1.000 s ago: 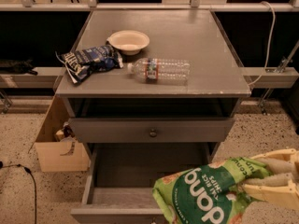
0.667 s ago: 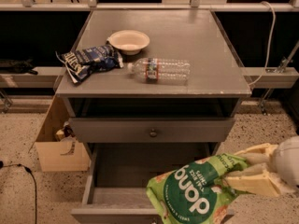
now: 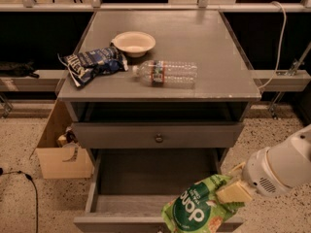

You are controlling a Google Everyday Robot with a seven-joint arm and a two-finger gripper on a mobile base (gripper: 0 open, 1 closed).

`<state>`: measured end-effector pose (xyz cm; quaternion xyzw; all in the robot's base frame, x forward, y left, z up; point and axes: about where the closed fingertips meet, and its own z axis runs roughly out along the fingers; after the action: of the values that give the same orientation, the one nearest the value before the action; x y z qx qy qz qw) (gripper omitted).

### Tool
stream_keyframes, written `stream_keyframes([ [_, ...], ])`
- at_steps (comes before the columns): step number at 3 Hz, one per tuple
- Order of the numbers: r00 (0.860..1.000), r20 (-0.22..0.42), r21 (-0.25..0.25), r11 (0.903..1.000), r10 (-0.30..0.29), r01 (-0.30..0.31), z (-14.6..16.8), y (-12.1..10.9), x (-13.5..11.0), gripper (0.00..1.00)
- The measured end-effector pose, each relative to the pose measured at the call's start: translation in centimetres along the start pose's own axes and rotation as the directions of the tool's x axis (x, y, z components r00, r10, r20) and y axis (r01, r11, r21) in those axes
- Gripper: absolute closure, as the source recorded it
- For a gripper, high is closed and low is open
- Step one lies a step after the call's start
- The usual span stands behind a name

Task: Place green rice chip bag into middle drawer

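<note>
The square grey wooden table [image 3: 214, 52] carries a dark blue and white chip bag [image 3: 92, 64], a clear plastic bottle [image 3: 167, 73] and a cream bowl [image 3: 133, 42]. Below it, the wide grey wooden middle drawer [image 3: 146, 174] stands pulled out, its floor and left side unobstructed. The white arm [image 3: 284, 164] enters from the right, angled down-left. The light green glossy rice chip bag [image 3: 197, 212] hangs over the drawer's front right corner, clamped at its upper right edge in the tan gripper [image 3: 234, 192].

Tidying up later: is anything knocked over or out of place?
The water bottle lies on its side on the cabinet top, near a crumpled blue chip bag. Otherwise nothing odd: the gripper holds the green rice chip bag over the open middle drawer, front right.
</note>
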<state>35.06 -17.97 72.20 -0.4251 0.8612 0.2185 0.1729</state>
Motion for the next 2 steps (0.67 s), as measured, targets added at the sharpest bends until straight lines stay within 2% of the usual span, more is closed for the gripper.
stream_keyframes([
  [1,0.994,-0.082,0.038,0.9972,0.068,-0.065,2.3,-2.2,2.5,1.00],
  [2,0.997,-0.047,0.038,0.9971,0.068,-0.066,2.6,-2.5,1.5,1.00],
])
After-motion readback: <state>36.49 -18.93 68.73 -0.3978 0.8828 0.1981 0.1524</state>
